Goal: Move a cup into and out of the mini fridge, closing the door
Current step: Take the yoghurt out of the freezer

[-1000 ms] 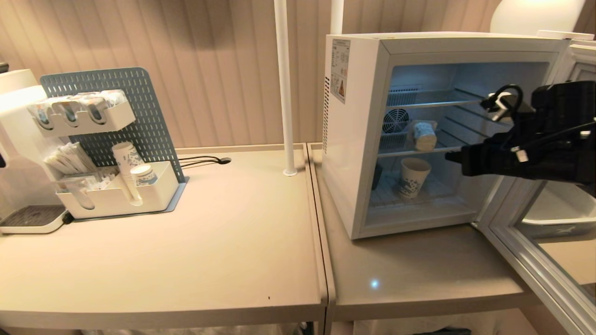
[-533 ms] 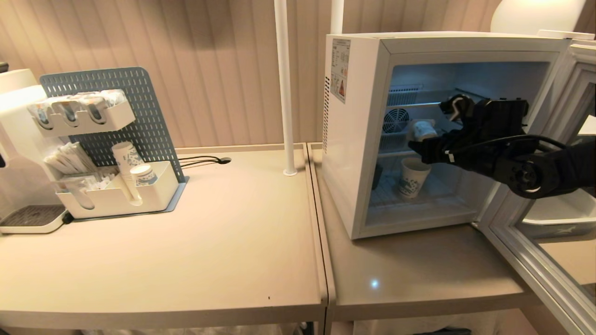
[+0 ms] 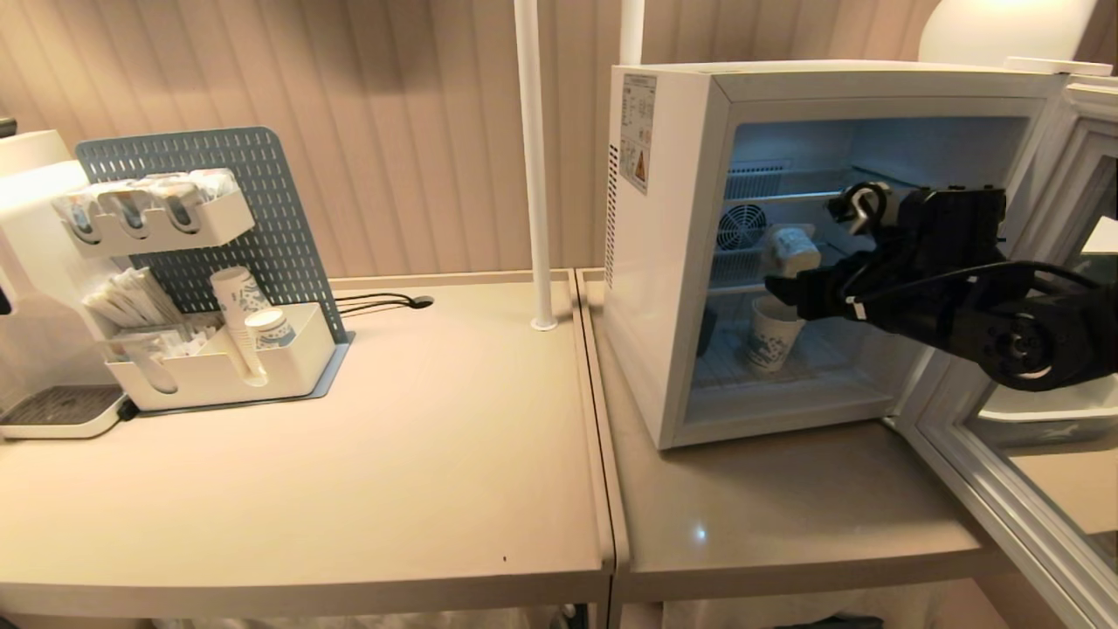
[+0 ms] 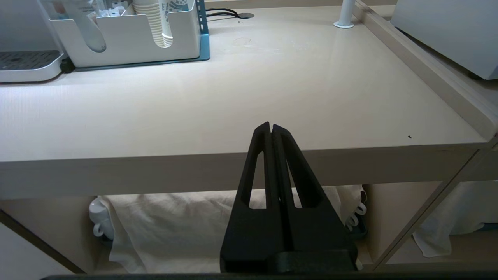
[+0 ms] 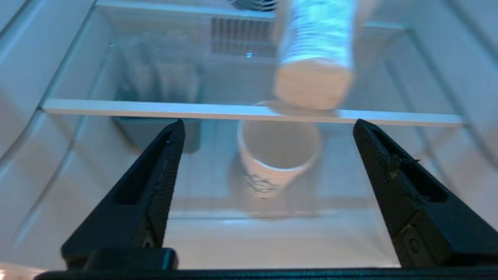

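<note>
Left gripper (image 4: 271,130) parked low before the table edge (image 4: 233,167), fingers pressed together, empty. Door (image 3: 1031,489) swung wide at right. Right gripper (image 3: 786,293) reaches into the mini fridge (image 3: 668,262), jaws spread wide, holding nothing. Just past its fingertips (image 5: 173,134), the cup (image 3: 793,249) sits on the middle clear shelf (image 5: 155,109); taller paper cup (image 3: 774,334) stands on the floor below. Fan (image 3: 741,227) at rear.

Head camera looking down over tables (image 3: 437,454) toward mini fridge (image 3: 664,262), right wrist camera peering close into it (image 5: 233,111), left wrist camera facing the table edge (image 4: 233,167).
</note>
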Tool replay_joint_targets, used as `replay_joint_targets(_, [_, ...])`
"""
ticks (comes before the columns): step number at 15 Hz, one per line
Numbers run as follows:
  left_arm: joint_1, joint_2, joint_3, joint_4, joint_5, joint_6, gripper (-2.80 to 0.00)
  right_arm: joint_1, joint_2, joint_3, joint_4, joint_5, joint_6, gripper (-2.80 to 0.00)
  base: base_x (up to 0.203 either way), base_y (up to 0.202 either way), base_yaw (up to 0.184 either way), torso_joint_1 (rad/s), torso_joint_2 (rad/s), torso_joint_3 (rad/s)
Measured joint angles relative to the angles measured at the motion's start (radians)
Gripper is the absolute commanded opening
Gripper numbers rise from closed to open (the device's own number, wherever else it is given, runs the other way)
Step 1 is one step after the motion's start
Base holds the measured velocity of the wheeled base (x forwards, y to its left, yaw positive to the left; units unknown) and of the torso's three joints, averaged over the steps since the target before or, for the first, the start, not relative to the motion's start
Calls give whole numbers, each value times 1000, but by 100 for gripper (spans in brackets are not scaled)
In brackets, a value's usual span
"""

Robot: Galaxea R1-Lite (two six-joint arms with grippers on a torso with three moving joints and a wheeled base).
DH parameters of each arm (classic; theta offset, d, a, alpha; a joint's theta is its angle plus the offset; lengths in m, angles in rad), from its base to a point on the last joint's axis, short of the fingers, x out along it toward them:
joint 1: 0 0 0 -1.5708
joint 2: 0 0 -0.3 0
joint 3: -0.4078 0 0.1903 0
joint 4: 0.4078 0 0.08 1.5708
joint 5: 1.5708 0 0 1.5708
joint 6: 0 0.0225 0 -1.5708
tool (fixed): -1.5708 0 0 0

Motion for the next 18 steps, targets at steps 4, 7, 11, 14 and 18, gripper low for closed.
replay_joint_targets(4, [-1,0,0,0,0,0,-280,-8,-27,17,25,-17,4,0,0,0,0,0,0,0])
replay_joint_targets(7, [0,0,0,0,0,-2,-280,-24,4,-38,24,-16,4,0,0,0,0,0,0,0])
replay_joint_targets(11, [0,0,0,0,0,-7,-280,-43,104,-165,26,-13,7,0,0,0,0,0,0,0])
replay_joint_targets(14, [-1,0,0,0,1,-9,-280,-46,187,-223,-13,-19,13,0,0,0,0,0,0,0])
replay_joint_targets(18, [0,0,0,0,1,-10,-280,-47,276,-270,-163,-68,15,0,0,0,0,0,0,0])
